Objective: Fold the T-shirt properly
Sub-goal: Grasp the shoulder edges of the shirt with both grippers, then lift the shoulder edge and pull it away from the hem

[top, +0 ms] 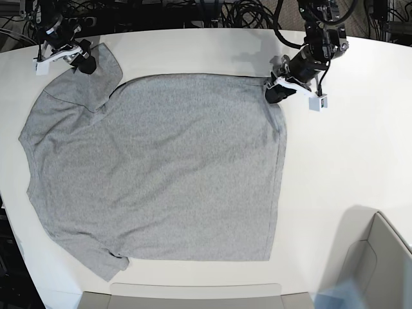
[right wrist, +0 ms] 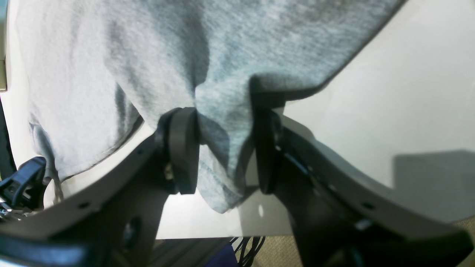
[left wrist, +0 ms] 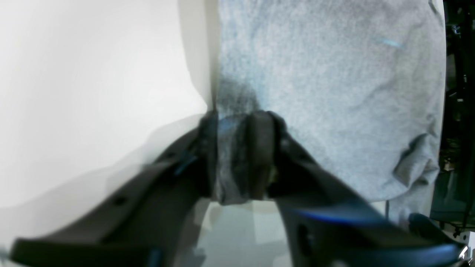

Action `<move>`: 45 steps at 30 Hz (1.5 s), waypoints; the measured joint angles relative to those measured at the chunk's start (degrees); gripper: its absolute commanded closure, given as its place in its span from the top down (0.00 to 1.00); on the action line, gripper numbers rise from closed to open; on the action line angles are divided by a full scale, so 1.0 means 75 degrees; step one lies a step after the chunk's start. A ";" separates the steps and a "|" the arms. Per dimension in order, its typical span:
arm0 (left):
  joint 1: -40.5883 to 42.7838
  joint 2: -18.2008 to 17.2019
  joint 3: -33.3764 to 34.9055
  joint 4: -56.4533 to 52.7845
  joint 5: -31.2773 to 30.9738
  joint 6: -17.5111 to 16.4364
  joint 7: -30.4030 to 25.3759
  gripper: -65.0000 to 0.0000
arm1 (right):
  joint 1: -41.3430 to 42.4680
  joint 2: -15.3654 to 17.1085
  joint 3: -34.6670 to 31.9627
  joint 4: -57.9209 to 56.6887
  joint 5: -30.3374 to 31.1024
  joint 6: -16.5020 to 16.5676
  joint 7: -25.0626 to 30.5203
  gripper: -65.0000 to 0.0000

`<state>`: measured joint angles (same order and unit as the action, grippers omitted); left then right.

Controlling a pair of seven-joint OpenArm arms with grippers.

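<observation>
The heather-grey T-shirt (top: 167, 167) lies spread on the white table (top: 341, 148), plain side up, no lettering showing. My left gripper (top: 275, 90) is at the shirt's far right corner. In the left wrist view it (left wrist: 232, 155) is shut on a fold of the shirt's edge (left wrist: 334, 92). My right gripper (top: 84, 63) is at the far left corner, where the cloth is raised and bunched. In the right wrist view it (right wrist: 224, 148) has a bunch of the grey cloth (right wrist: 111, 55) between its part-open fingers, with the corner hanging below.
A grey open box (top: 380, 270) stands at the front right corner. A flat grey tray edge (top: 193, 297) runs along the front. Dark cables (top: 212, 13) lie behind the table's far edge.
</observation>
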<state>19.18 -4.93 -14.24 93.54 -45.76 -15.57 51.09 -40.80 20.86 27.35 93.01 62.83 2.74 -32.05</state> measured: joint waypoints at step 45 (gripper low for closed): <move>0.1335 -0.0254 -0.1574 0.0903 0.0096 0.0079 0.0216 0.00 | -0.1128 -0.0114 0.2352 0.2043 -0.0373 -0.0172 0.0047 0.00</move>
<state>29.19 -6.83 -26.04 100.31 -45.04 -14.98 52.71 -49.25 20.01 44.99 108.33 60.03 1.45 -31.70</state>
